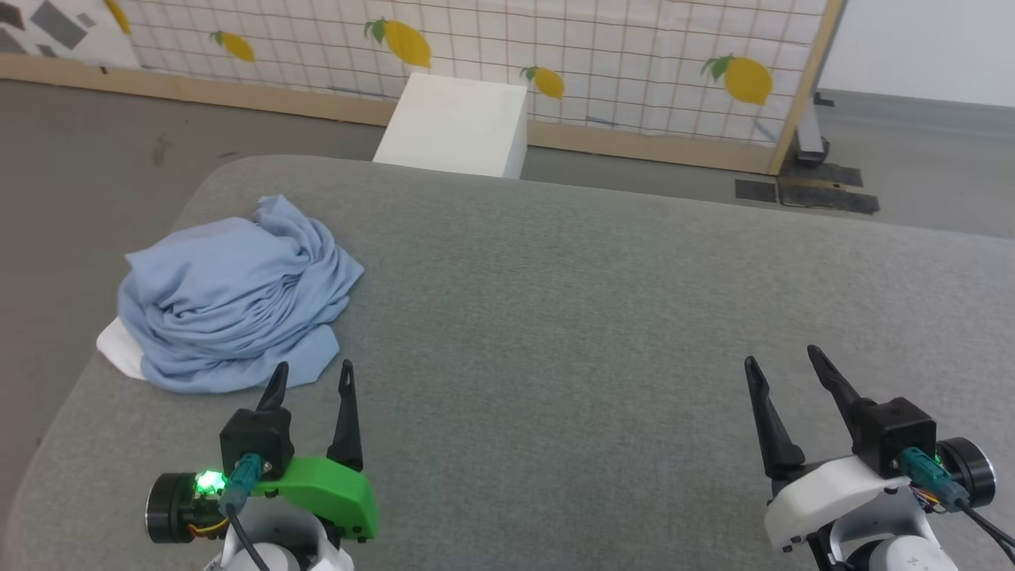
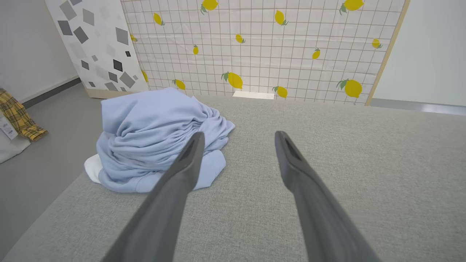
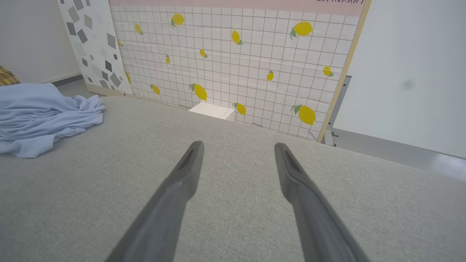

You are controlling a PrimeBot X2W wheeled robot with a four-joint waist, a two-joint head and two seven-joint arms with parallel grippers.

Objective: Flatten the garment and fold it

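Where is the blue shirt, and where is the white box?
blue shirt (image 1: 230,301), head view, middle of the crumpled heap.
white box (image 1: 456,123), head view, its top face.

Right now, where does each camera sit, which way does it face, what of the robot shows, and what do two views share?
Head view: on the head, facing down at the table and shirt; left gripper and right gripper show.
Left wrist view: left wrist, facing the shirt; its fingers show.
Right wrist view: right wrist, facing the screen; its fingers show.
Both wrist views share the white box.
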